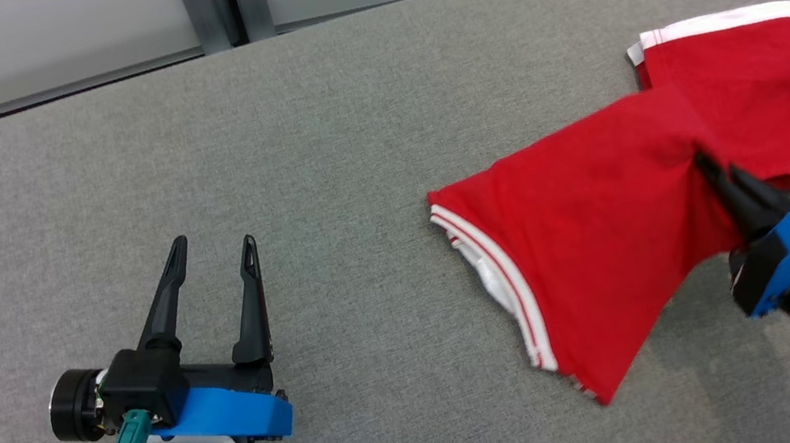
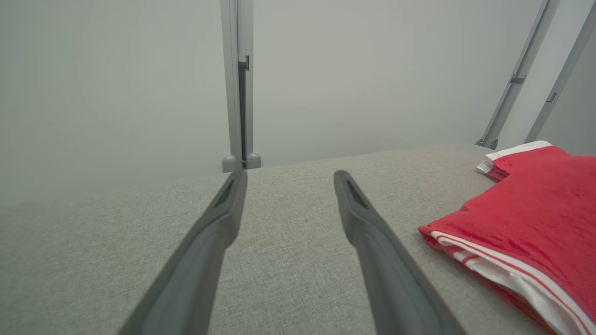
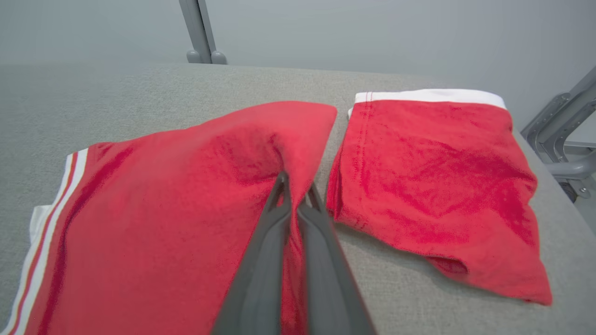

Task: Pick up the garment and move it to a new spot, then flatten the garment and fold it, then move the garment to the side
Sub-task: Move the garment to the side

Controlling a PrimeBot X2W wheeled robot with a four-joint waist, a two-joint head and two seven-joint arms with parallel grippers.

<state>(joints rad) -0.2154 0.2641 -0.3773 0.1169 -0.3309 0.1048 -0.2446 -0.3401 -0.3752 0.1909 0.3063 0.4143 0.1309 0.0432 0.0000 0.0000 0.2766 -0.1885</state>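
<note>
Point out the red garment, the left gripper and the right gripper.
red garment (image 1: 598,239): head view, middle of its red front.
left gripper (image 1: 212,241): head view, midway between its open fingertips.
right gripper (image 3: 296,185): right wrist view, between fingertips pinching the garment.

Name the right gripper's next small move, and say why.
Probably move the right gripper to the right and lower it: it is shut on a fold of the red garment, which lies on the grey surface, while the left gripper stands open, apart from it.
</note>
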